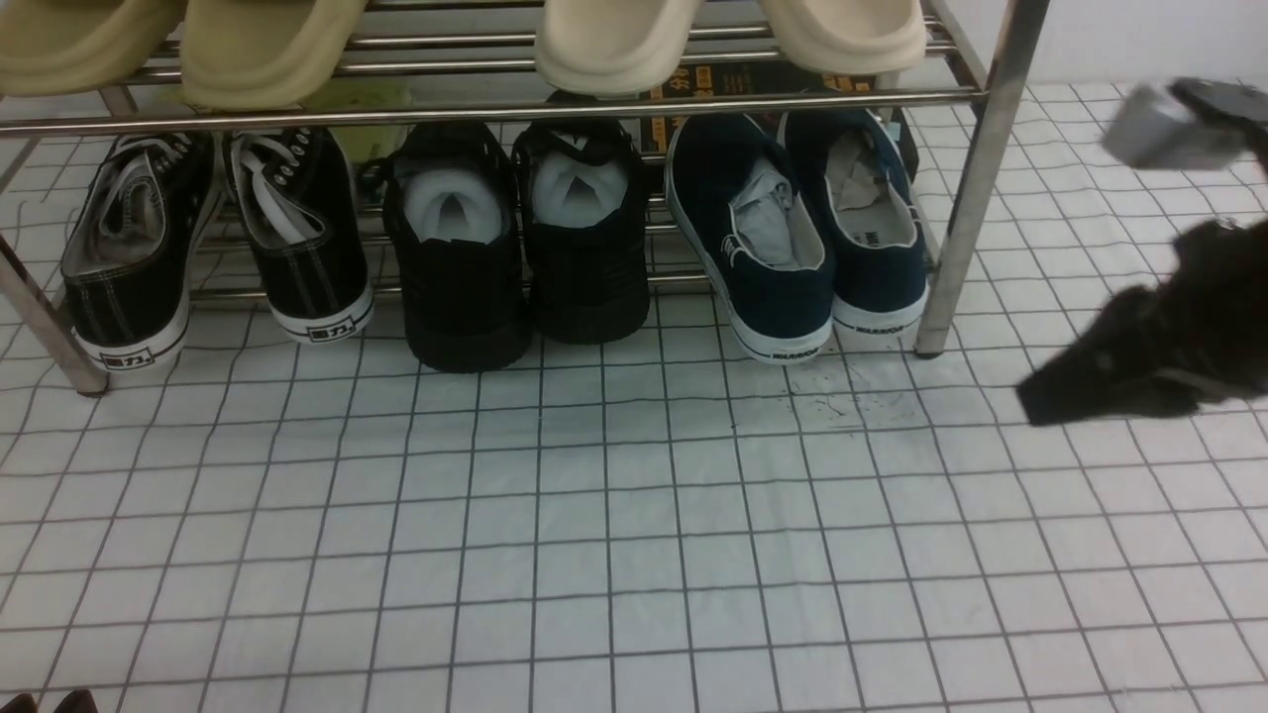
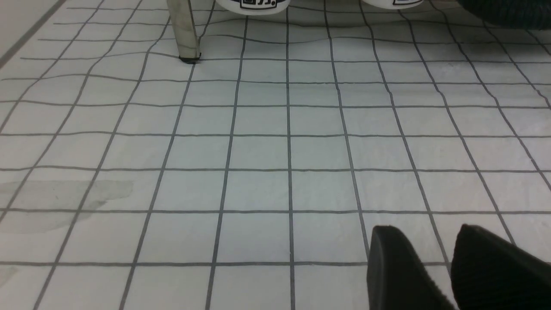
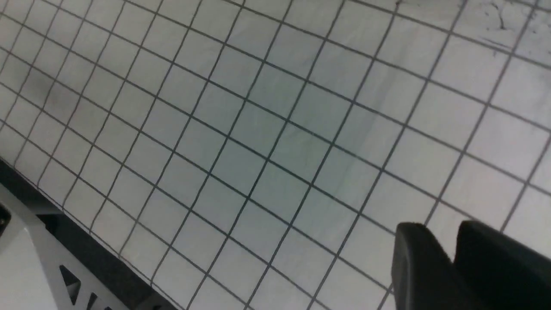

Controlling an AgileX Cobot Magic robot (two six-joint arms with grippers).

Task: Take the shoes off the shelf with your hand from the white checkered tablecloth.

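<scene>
**A:** Start at the left. How does the left gripper stand?

**B:** The left gripper [image 2: 432, 241] is low over the white checkered tablecloth [image 1: 594, 515], in front of the shelf's left leg and well apart from it. Its fingers are a little apart, with a narrow strip of cloth showing between them. It holds nothing.

**A:** And the shelf itself?

**B:** The shelf [image 1: 976, 198] stands on the cloth. Pale slippers [image 1: 614, 50] sit on its upper bars. Along the lower bars, from the left, come the black lace-up sneakers [image 1: 307, 257], then the all-black shoes [image 1: 466, 287] with white stuffing, then the shoes [image 1: 783, 287] to be taken.

**A:** Where exactly is that pair?

**B:** The navy pair is at the right end of the lower tier, just inside the right leg, with the two shoes side by side. The heels face the camera and hang past the front bar, with the white soles down at the cloth. Both shoes have paper stuffing inside.

**A:** And the right gripper?

**B:** The right gripper [image 1: 1035, 401] is outside the shelf's right leg, above the cloth, with its tip pointing left towards that leg. It is clear of the shoes. It is blurred in the front view. In the right wrist view its fingers are nearly together, with only a sliver between them and nothing held.
</scene>
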